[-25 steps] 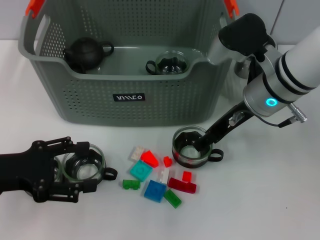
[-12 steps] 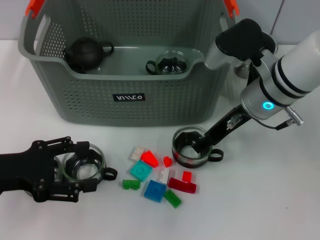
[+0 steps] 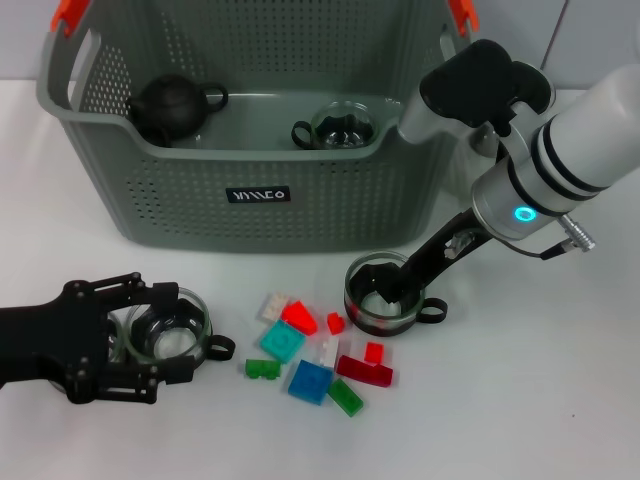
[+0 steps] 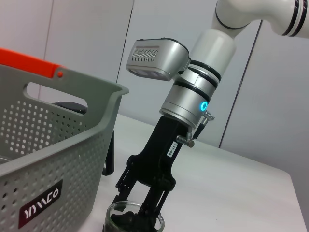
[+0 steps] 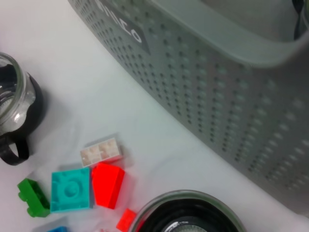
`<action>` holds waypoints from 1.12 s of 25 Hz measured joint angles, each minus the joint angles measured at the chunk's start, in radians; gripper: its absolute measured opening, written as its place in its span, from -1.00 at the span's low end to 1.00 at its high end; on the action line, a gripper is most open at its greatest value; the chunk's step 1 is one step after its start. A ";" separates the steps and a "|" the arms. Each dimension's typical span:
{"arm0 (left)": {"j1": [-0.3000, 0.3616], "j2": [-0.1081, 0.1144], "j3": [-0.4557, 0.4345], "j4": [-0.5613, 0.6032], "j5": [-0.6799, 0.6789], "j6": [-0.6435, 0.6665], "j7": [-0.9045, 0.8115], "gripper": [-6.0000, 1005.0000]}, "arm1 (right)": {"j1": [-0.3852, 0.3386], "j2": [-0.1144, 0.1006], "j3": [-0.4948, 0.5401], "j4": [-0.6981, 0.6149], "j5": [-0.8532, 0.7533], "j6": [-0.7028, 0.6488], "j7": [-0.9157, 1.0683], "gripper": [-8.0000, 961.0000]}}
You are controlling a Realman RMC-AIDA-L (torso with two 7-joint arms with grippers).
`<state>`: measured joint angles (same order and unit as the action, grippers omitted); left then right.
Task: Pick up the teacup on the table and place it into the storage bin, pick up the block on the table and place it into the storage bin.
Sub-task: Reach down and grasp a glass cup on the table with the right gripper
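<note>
A glass teacup (image 3: 366,318) with a dark inside stands on the table just before the storage bin (image 3: 180,215). My right gripper (image 3: 385,287) reaches down at its rim, fingers a little apart, one tip inside the cup. The left wrist view shows that same gripper (image 4: 142,200) over the teacup (image 4: 135,223). A second glass teacup (image 3: 170,335) stands at the left below the spread fingers of my left gripper (image 3: 160,335). Several coloured blocks lie between the two cups, among them a teal block (image 3: 282,342), a blue block (image 3: 310,381) and a red block (image 5: 107,183).
Inside the bin are a black teapot (image 3: 168,106) and another glass cup (image 3: 342,128). Orange clips (image 3: 70,12) sit on the bin's handles. The bin wall (image 5: 231,96) rises close behind the right-hand cup. White table surface lies to the front right.
My right arm has shifted slightly left and its gripper has eased further onto the cup's rim. The cup, the blocks and the left arm have stayed put.
</note>
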<state>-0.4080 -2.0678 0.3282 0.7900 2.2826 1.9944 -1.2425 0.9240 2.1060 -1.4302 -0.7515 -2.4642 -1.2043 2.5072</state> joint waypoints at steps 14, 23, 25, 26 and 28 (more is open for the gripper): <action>0.000 0.000 -0.003 -0.002 0.000 0.000 0.002 0.86 | 0.005 0.000 -0.013 0.024 0.021 0.017 -0.014 0.39; 0.000 0.000 -0.003 -0.002 0.000 -0.002 0.002 0.86 | 0.001 -0.001 -0.013 0.025 0.021 0.020 -0.007 -0.01; 0.000 0.000 -0.003 -0.002 0.000 -0.003 0.002 0.86 | 0.000 -0.002 -0.013 0.025 0.021 0.021 -0.006 -0.09; 0.000 0.000 -0.003 -0.002 0.000 -0.003 0.002 0.86 | 0.000 -0.002 -0.013 0.026 0.021 0.022 -0.006 -0.14; 0.000 0.000 -0.003 -0.002 0.000 -0.004 0.002 0.86 | 0.000 -0.003 -0.012 0.031 0.021 0.024 -0.006 -0.22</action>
<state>-0.4080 -2.0678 0.3252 0.7884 2.2826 1.9907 -1.2409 0.9242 2.1034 -1.4423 -0.7205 -2.4437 -1.1806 2.5011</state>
